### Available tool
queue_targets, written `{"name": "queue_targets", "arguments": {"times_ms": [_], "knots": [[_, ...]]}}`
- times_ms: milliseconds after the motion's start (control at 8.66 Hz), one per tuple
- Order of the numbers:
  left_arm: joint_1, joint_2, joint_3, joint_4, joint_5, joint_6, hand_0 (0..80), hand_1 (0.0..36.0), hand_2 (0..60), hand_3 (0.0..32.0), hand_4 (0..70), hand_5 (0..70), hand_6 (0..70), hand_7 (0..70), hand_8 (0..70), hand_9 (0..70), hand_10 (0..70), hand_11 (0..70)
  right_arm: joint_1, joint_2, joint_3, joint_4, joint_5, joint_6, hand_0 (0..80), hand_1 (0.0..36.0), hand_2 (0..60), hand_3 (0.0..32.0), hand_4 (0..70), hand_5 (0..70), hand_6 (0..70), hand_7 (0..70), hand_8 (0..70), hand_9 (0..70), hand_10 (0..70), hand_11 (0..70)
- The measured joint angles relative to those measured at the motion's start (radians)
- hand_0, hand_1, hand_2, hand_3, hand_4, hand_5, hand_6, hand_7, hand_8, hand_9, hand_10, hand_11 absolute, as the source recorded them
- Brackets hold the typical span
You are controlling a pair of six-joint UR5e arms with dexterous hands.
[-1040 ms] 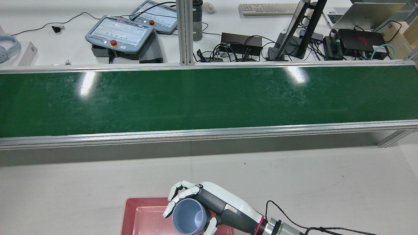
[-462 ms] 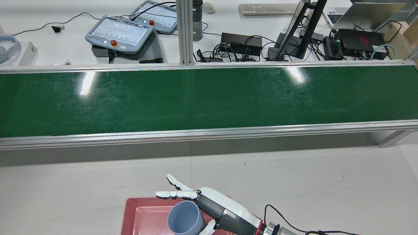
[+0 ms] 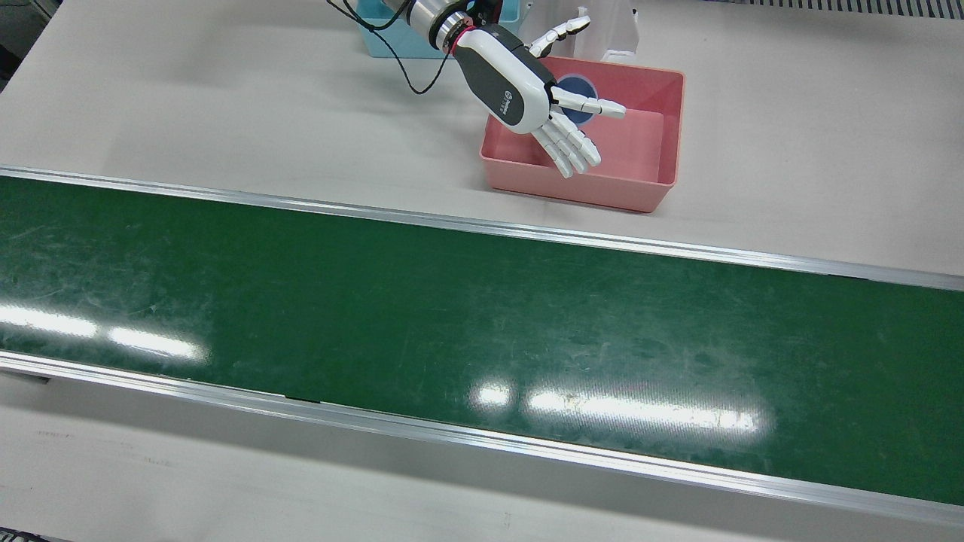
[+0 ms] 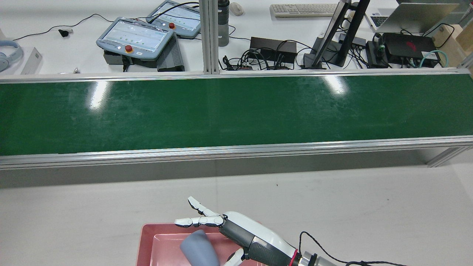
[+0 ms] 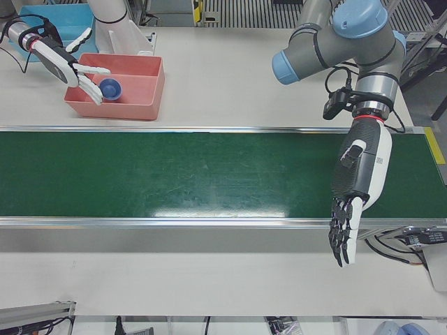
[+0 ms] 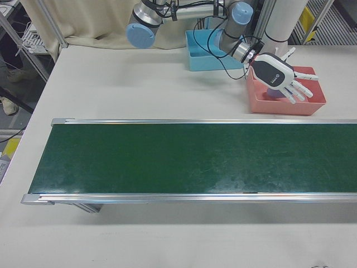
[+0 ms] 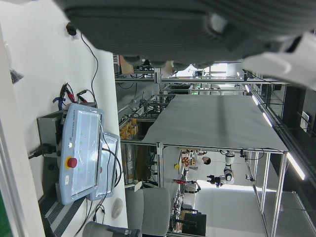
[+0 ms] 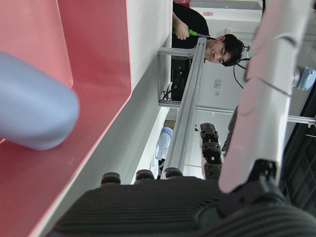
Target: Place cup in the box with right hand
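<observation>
Right hand [image 3: 527, 94] splayed open, holding nothing, above the pink box [image 3: 670, 120]. Blue cup [image 4: 199, 249] inside the box, tipped, just under the palm. Left hand [image 5: 353, 202] far off, fingers loosely extended, empty.

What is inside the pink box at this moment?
The blue-grey cup is inside the pink box, apparently on its side, free of the open right hand above it. The hand covers part of the box floor in the front view; nothing else shows inside.
</observation>
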Motion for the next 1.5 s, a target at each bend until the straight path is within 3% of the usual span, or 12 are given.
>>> {"name": "queue_targets", "arguments": {"times_ms": [116, 231, 347, 462, 578, 693, 924, 1155, 1271, 1386, 1502], "knots": [[0.000, 0.000, 0.000, 0.000, 0.000, 0.000, 0.0, 0.0, 0.0, 0.0, 0.0, 0.0, 0.0, 0.0, 0.0, 0.0, 0.0, 0.0, 0.000, 0.000, 0.015, 0.000, 0.000, 0.002, 54.1, 17.8, 0.5, 0.0, 1.0, 6.0, 1.5, 0.0, 0.0, 0.7, 0.0, 0.8], [0.000, 0.000, 0.000, 0.000, 0.000, 0.000, 0.0, 0.0, 0.0, 0.0, 0.0, 0.0, 0.0, 0.0, 0.0, 0.0, 0.0, 0.0, 0.012, -0.002, 0.049, -0.001, 0.001, 0.003, 68.6, 31.0, 1.9, 0.0, 0.0, 9.5, 4.4, 5.8, 1.9, 4.4, 1.2, 5.1], [0.000, 0.000, 0.000, 0.000, 0.000, 0.000, 0.0, 0.0, 0.0, 0.0, 0.0, 0.0, 0.0, 0.0, 0.0, 0.0, 0.0, 0.0, 0.046, -0.004, 0.097, -0.005, 0.000, 0.004, 72.7, 36.0, 60.0, 0.0, 1.2, 14.1, 10.4, 28.9, 10.7, 18.8, 6.2, 13.4], [0.000, 0.001, 0.000, -0.001, 0.000, 0.000, 0.0, 0.0, 0.0, 0.0, 0.0, 0.0, 0.0, 0.0, 0.0, 0.0, 0.0, 0.0, 0.111, -0.020, 0.153, -0.014, -0.001, 0.006, 59.4, 36.0, 60.0, 0.0, 5.7, 16.3, 14.4, 43.7, 19.6, 33.0, 11.1, 20.7], [0.000, 0.001, 0.000, -0.001, 0.000, 0.000, 0.0, 0.0, 0.0, 0.0, 0.0, 0.0, 0.0, 0.0, 0.0, 0.0, 0.0, 0.0, 0.192, -0.047, 0.197, -0.033, -0.005, 0.018, 56.9, 36.0, 60.0, 0.0, 7.2, 16.0, 15.3, 47.6, 22.2, 37.2, 12.3, 22.3], [0.000, 0.001, 0.001, -0.002, 0.000, 0.000, 0.0, 0.0, 0.0, 0.0, 0.0, 0.0, 0.0, 0.0, 0.0, 0.0, 0.0, 0.0, 0.280, -0.078, 0.219, -0.063, -0.012, 0.067, 53.5, 36.0, 60.0, 0.0, 6.8, 15.1, 14.9, 46.6, 21.8, 36.7, 12.2, 21.8], [0.000, 0.001, 0.000, -0.002, 0.000, 0.000, 0.0, 0.0, 0.0, 0.0, 0.0, 0.0, 0.0, 0.0, 0.0, 0.0, 0.0, 0.0, 0.500, -0.152, 0.178, -0.101, -0.046, 0.225, 53.1, 36.0, 60.0, 0.0, 6.2, 15.0, 16.4, 51.5, 27.5, 44.6, 16.4, 27.4], [0.000, 0.001, 0.000, -0.001, 0.000, 0.000, 0.0, 0.0, 0.0, 0.0, 0.0, 0.0, 0.0, 0.0, 0.0, 0.0, 0.0, 0.0, 0.794, -0.183, 0.003, -0.097, -0.162, 0.364, 55.2, 36.0, 60.0, 0.0, 0.2, 13.6, 13.2, 37.6, 23.1, 37.5, 14.1, 23.9], [0.000, 0.001, 0.000, 0.000, 0.000, 0.000, 0.0, 0.0, 0.0, 0.0, 0.0, 0.0, 0.0, 0.0, 0.0, 0.0, 0.0, 0.0, 0.915, -0.192, -0.078, -0.067, -0.213, 0.389, 58.5, 35.4, 54.0, 0.0, 1.0, 11.7, 9.2, 22.0, 15.7, 25.3, 9.5, 17.0], [0.000, 0.001, 0.000, 0.000, 0.000, 0.000, 0.0, 0.0, 0.0, 0.0, 0.0, 0.0, 0.0, 0.0, 0.0, 0.0, 0.0, 0.0, 1.002, -0.209, -0.152, -0.008, -0.248, 0.399, 56.9, 22.6, 5.3, 0.0, 1.2, 8.1, 4.5, 5.8, 6.0, 10.4, 4.0, 8.4], [0.000, 0.001, -0.001, 0.000, 0.000, 0.000, 0.0, 0.0, 0.0, 0.0, 0.0, 0.0, 0.0, 0.0, 0.0, 0.0, 0.0, 0.0, 1.072, -0.233, -0.236, 0.074, -0.278, 0.405, 56.3, 15.5, 0.1, 0.0, 2.3, 6.6, 2.3, 0.0, 2.1, 5.0, 1.0, 3.9]]}}
